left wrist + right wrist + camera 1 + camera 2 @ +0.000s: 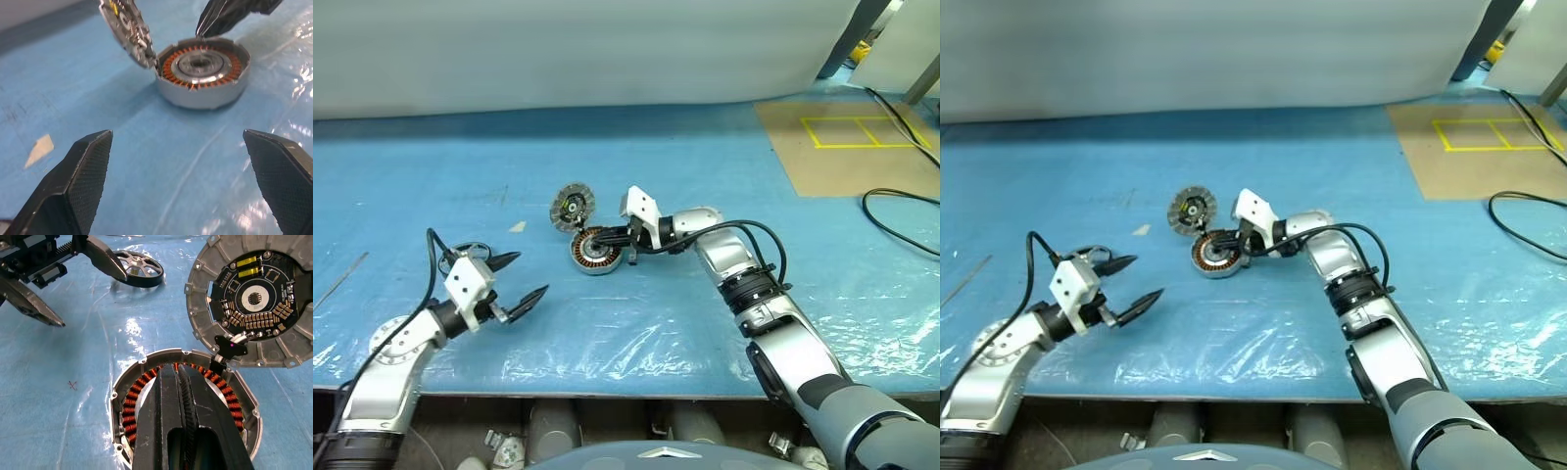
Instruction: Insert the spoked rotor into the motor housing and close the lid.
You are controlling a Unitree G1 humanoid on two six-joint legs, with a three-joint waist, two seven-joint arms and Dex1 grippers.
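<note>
We find the housing open on the blue sheet, windings bare, no rotor inside. The lid stands tilted at its far edge, hinged there. The rotor lies well left of the housing, beside the left gripper, whose jaws gape empty. The right gripper, closed on nothing, hangs over the housing. Insertion and closing remain. A brown mat lies far right.

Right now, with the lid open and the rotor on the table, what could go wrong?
1. The right gripper lies shut across the motor housing, so it would likely block the spoked rotor from going in.
2. The lid stands tilted open at the housing's edge; a nudge might tip it shut too early.
3. The left gripper is open and apart from the rotor, which lies flat and may be hard to grip.
</note>
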